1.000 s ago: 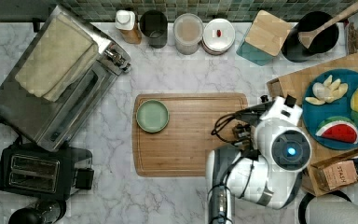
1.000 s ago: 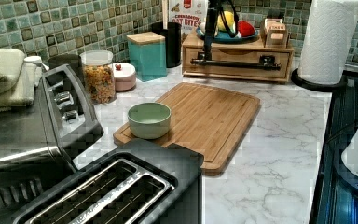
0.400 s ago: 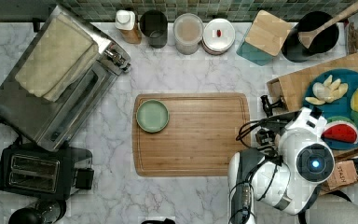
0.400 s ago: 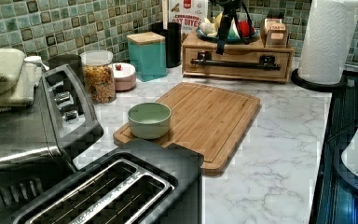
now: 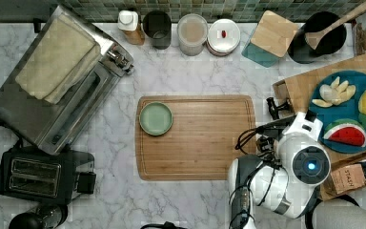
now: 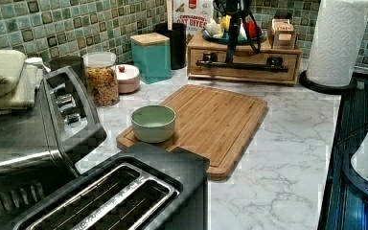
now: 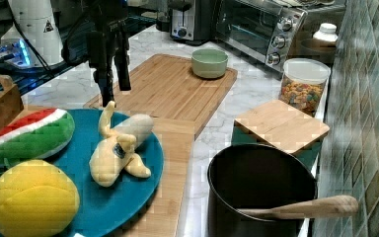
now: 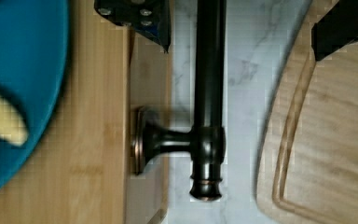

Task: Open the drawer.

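Black metal, the long bar handle [image 8: 208, 93] is the landmark for this entry; it runs across the front of the shallow light-wood drawer [image 6: 244, 55], standing off the front panel on a flared bronze-toned post [image 8: 156, 140]. The drawer sits shut in a low wooden box at the back of the white marble table [image 6: 287, 158] in the left view, under a round blue plate [image 5: 348, 112] of toy fruit.

Claw [image 8: 242, 23]: spread. In the wrist view one black finger [image 8: 135, 14] lies on the drawer-front side of the handle, the other [image 8: 342, 25] on the far side over the edge of the rounded-corner bamboo cutting board [image 5: 198, 137], so the bar runs between them. No contact seen. In the left view the fingers hang just above the bar, near its middle.

Judgement: the straddle is deliberate, so that closing will pinch the bar across its thin axis. The gap between bar and panel leaves room for the inner finger. Step in hand: final descent and closing; pull not yet begun.

Risk: the cutting board lies just in front of the handle and could limit drawer travel. The pale green ceramic bowl [image 5: 156, 119] stands well away from the handle.
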Controlling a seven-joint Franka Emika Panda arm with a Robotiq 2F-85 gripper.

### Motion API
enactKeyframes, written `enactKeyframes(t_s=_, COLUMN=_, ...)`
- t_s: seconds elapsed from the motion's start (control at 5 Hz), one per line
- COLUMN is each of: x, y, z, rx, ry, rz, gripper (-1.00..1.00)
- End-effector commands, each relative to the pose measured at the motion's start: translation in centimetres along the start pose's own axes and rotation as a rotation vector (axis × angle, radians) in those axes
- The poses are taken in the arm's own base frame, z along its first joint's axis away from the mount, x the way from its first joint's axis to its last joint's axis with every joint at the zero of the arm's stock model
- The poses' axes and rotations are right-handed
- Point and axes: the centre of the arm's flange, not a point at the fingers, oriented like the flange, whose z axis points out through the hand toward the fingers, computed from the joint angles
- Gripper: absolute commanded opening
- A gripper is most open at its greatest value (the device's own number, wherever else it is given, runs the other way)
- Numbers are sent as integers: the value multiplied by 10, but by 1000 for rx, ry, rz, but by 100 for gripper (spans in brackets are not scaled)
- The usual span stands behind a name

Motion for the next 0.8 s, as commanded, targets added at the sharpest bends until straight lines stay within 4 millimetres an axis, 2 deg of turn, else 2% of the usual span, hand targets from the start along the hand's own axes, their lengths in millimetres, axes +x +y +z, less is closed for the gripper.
enactKeyframes(t_s=0.2, x=-2, y=15, z=61, rx=25, ry=26, rz=60, gripper=100)
enactKeyframes(t_s=0.4, x=-6, y=10, z=72, rx=51, ry=-18, rz=83, gripper=100)
enactKeyframes(t_s=0.8, x=-17, y=-4, z=70, rx=42, ry=-49, rz=107, gripper=100)
